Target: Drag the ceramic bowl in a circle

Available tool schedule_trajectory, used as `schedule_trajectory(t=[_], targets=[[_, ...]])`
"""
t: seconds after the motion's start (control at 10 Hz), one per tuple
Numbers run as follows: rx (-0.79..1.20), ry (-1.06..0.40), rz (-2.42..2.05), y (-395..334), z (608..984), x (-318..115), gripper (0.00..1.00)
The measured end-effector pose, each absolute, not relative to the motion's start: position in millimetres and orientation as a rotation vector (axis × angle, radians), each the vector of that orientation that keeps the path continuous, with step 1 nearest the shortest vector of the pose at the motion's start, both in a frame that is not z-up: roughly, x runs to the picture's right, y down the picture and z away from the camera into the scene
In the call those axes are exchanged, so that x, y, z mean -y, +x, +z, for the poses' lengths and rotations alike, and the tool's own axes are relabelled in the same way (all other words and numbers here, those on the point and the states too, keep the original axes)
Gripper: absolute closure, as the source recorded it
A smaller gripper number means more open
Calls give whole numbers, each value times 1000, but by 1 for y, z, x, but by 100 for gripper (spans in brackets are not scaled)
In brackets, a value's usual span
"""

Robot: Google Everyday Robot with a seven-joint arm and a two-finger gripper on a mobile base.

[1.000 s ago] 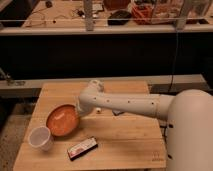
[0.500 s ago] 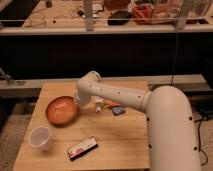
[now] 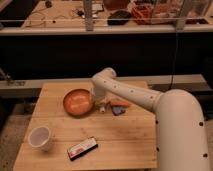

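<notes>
The ceramic bowl (image 3: 77, 102), round, shallow and orange-brown with a darker rim, sits on the wooden table (image 3: 125, 140) left of centre, toward the back. My white arm reaches in from the right and bends down to the bowl's right rim. The gripper (image 3: 99, 104) is at that rim, touching or just beside the bowl. Its tip is partly hidden behind the wrist.
A small white cup (image 3: 40, 137) stands at the front left. A flat dark and red packet (image 3: 82, 148) lies near the front edge. A small orange and blue object (image 3: 119, 106) lies just right of the gripper. A cluttered bench runs along the back.
The bowl has moved away from the front and then to the right, with the gripper staying at its right rim. The cup and packet have not moved.
</notes>
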State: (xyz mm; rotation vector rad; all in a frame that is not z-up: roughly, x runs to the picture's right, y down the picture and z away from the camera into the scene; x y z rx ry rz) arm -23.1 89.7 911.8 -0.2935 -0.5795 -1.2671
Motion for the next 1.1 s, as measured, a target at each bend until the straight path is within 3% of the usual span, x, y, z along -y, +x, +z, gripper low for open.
schedule_trajectory(t=[0.3,0.7,1.1], targets=[[566,-271,-1288,2,871,-120,98],[602,-192,-1416,-41,809,-148,98],[686,-108,-1496,-121,815,-141,98]])
